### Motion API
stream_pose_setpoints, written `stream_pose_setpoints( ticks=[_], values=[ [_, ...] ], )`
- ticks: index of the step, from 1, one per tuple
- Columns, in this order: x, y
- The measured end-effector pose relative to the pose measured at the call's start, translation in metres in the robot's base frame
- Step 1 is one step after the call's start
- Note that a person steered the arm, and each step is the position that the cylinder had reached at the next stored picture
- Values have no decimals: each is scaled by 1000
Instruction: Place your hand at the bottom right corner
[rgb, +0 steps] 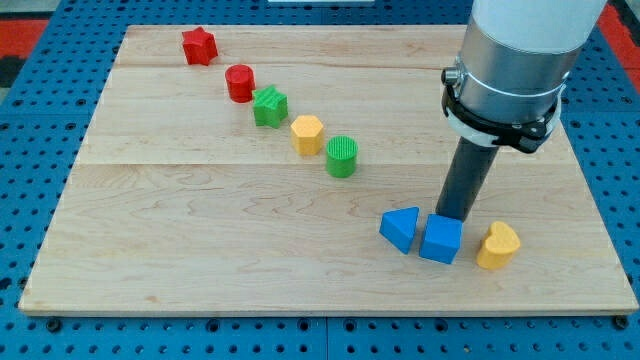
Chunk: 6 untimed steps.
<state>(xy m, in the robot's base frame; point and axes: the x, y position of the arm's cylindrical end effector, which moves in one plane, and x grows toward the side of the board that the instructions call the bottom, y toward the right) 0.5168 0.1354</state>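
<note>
A pale wooden surface lies on a blue pegboard. Five blocks run in a slanted line from the view's top left toward the middle: a red star, a red cylinder, a green star, a yellow hexagon and a green cylinder.

Near the view's bottom right sit three more: a blue triangular block, a blue cube just beside it, and a yellow heart a little apart on the view's right. These three stand between the middle of the surface and its bottom right corner, which lies beyond the yellow heart.

No writing or label can be read anywhere.

The arm comes down from the view's top right, a grey cylinder with a black clamp ring, ending in an upright dark rod. There is no hand to open or close. My tip is just behind the blue cube, at its top edge; whether it touches cannot be told.
</note>
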Motion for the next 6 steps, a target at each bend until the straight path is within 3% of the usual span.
stream_pose_setpoints(
  ticks=[1, 2, 3, 4, 5, 6],
  values=[
    [-17, 48],
    [-17, 134],
    [55, 111],
    [92, 96],
    [39, 86],
    [45, 106]
  ],
)
